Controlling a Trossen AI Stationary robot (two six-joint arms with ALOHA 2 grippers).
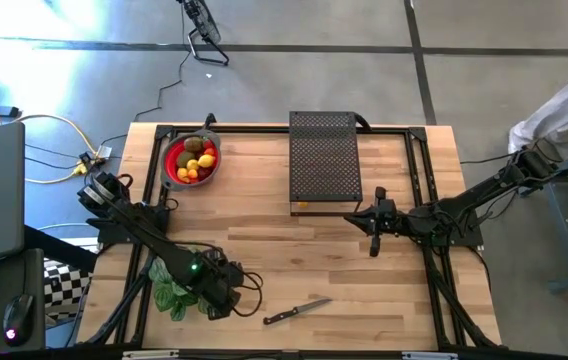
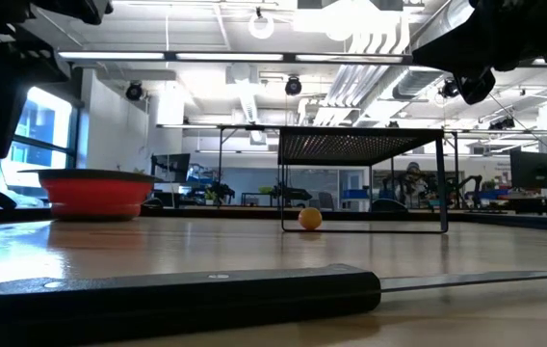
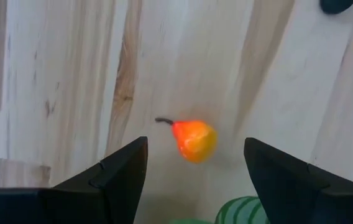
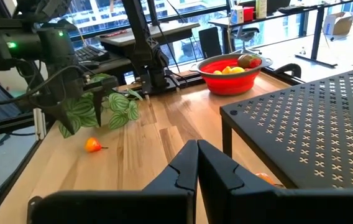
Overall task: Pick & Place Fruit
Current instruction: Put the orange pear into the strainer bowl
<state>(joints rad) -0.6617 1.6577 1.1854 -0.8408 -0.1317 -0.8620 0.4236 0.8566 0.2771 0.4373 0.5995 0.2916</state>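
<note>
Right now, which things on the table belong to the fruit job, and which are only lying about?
For the job:
small orange pear-shaped fruit between the open left gripper fingers
red bowl holding fruit
small orange fruit under the rack

Lying about:
black perforated metal rack
black-handled knife
green striped leafy plant

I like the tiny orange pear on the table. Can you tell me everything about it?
The little pear is orange blending to yellow, smooth and shiny like plastic, with a thin dark stem. It lies on its side on the pale wooden table, near the green striped leaves. The left end effector hangs open above it, fingers on either side, not touching.
</note>
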